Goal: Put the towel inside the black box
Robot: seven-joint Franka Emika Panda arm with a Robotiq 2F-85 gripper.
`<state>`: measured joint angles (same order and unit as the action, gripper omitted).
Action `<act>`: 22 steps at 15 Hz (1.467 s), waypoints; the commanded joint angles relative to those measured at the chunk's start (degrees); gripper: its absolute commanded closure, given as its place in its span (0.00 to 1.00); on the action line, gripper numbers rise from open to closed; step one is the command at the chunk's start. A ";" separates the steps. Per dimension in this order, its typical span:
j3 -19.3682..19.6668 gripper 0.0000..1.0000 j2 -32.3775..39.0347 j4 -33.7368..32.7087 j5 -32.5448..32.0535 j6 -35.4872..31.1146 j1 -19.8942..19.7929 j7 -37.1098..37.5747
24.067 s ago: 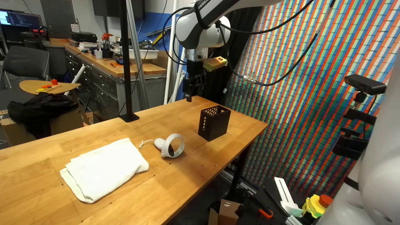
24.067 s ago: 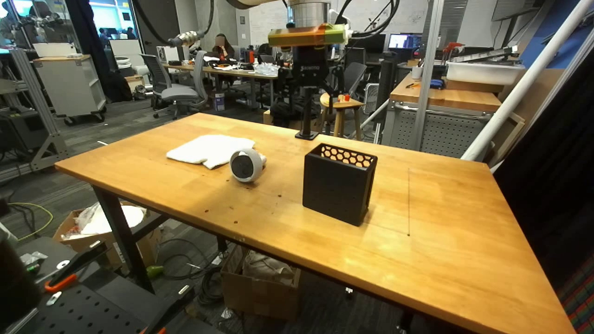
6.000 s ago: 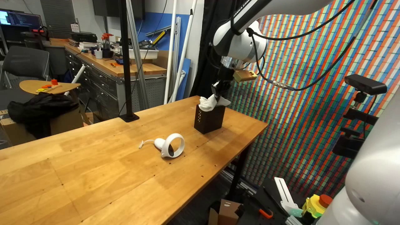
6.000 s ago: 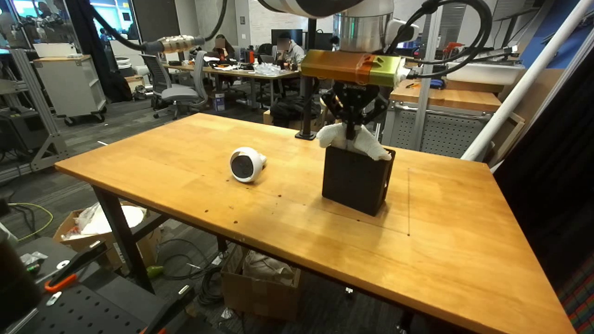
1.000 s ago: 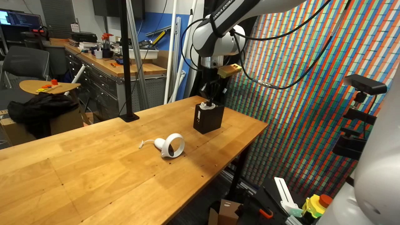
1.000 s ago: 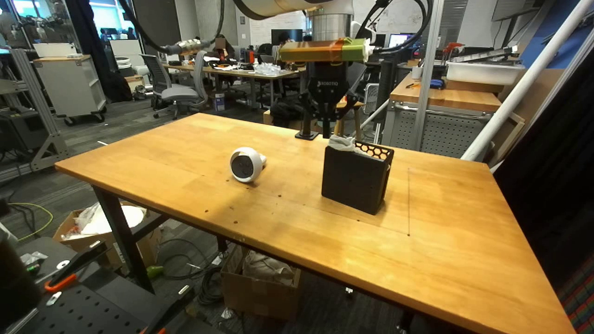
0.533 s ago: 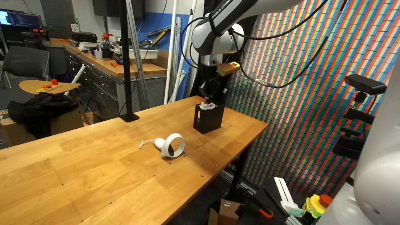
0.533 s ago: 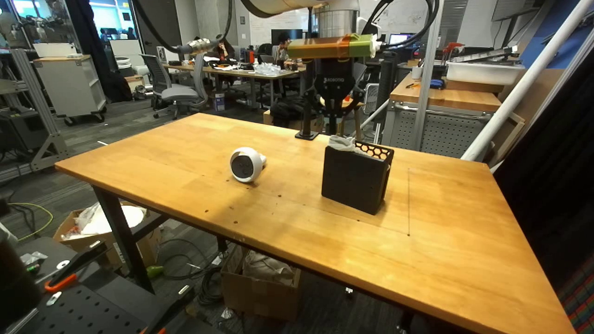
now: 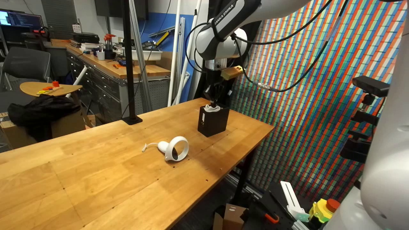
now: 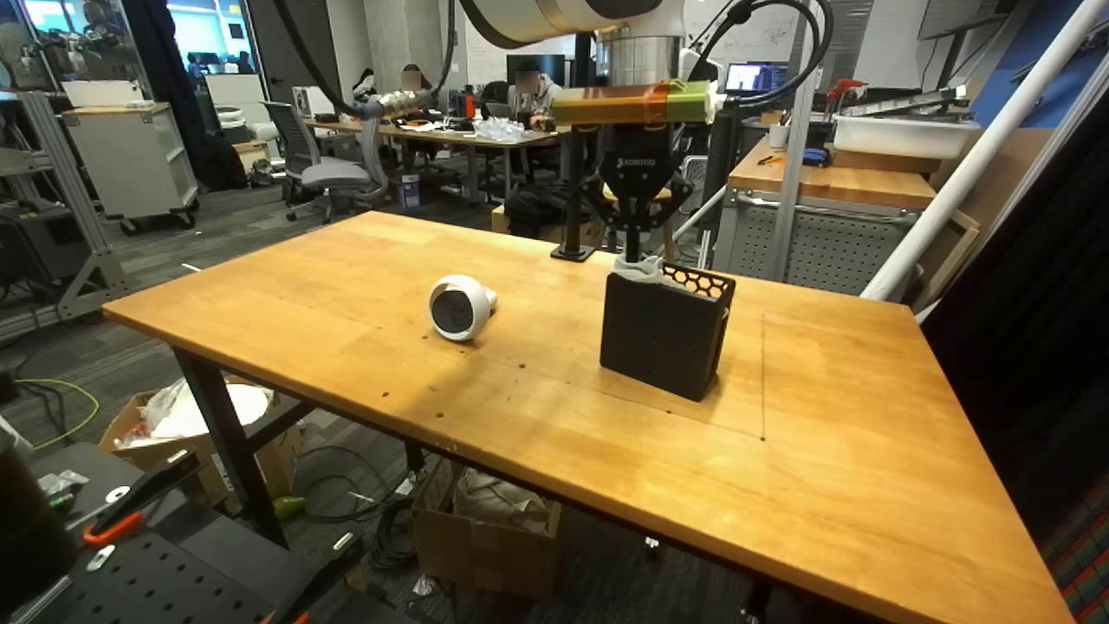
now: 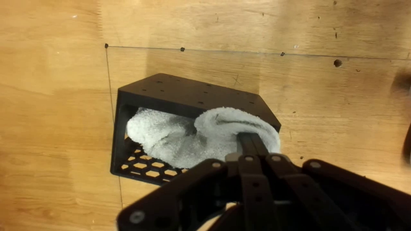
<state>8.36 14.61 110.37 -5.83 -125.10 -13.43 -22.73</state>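
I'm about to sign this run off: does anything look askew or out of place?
The towel is bunched unevenly in the black box, with a fold bulging from the top at one end, so it looks not fully tucked in.

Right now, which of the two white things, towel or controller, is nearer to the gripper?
The towel, mostly in the black box: the shut gripper is right at it; the controller lies apart on the table.
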 commanded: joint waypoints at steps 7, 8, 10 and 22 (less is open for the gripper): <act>-0.11 0.98 1.30 -1.87 1.92 0.12 -1.07 -1.51; -0.11 0.99 1.53 -2.25 2.21 0.07 -1.26 -1.69; -0.08 0.99 2.44 -3.42 2.83 0.32 -1.76 -2.08; -0.68 0.98 8.94 -10.03 7.55 2.09 -5.48 -5.32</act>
<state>8.34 21.15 103.99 -0.37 -124.96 -17.54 -26.07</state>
